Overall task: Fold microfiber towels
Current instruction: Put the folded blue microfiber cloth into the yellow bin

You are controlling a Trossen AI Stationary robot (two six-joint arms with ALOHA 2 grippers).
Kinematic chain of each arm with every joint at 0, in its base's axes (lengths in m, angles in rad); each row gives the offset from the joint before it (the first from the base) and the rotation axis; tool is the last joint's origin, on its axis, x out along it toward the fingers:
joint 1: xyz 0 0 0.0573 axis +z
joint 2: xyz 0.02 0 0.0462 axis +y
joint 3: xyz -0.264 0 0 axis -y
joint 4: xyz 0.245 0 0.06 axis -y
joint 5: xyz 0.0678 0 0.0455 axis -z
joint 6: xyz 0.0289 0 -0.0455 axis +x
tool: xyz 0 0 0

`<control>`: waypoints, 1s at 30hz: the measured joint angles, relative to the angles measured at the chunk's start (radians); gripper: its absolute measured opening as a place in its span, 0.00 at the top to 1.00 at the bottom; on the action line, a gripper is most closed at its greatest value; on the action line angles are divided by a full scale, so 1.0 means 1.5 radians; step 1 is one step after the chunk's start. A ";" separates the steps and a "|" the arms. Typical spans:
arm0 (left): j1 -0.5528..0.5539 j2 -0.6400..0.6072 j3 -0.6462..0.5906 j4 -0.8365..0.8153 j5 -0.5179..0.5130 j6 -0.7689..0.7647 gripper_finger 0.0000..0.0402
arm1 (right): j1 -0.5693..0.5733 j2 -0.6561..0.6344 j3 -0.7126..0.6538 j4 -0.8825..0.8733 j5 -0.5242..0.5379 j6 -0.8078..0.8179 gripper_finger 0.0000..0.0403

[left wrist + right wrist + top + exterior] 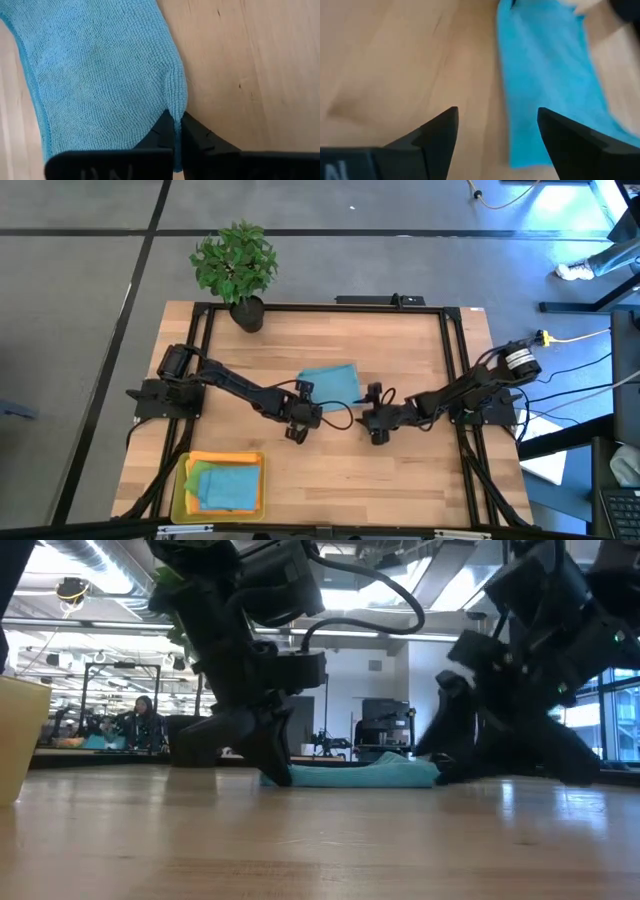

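Note:
A teal-blue towel (332, 383) lies folded flat on the middle of the wooden table; it also shows in the low view (350, 775). My left gripper (303, 393) is at the towel's near left corner, shut on its edge (176, 125). My right gripper (375, 396) is open and empty just right of the towel; in the right wrist view (497, 137) the towel (545, 75) lies beyond its fingers and off to one side. A teal towel (228, 486) lies on top of a green and an orange one in the yellow tray (180, 498). My left gripper pinches the teal-blue towel's edge (176, 100) between its two fingertips, near a corner. The cloth is puckered into a small ridge right at the fingers. The fingers come in low over the table from the towel's near left. The towel's body lies flat on the table.
A potted plant (236, 268) stands at the table's far left corner. The yellow tray stands at the near left corner and shows at the low view's left edge (20, 740). Bare wood lies near of and to the right of the towel.

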 joint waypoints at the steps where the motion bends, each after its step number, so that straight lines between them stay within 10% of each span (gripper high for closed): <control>1: 0.000 0.000 0.003 -0.004 0.003 0.001 1.00 | 0.000 0.011 0.000 -0.003 0.000 -0.002 0.32; 22: -0.029 -0.173 0.005 -0.141 0.108 -0.062 1.00 | 0.068 0.049 0.065 0.054 0.202 -0.072 0.33; 30: -0.047 -0.266 0.006 -0.187 0.104 -0.114 1.00 | 0.092 0.048 0.141 0.055 0.129 0.038 0.33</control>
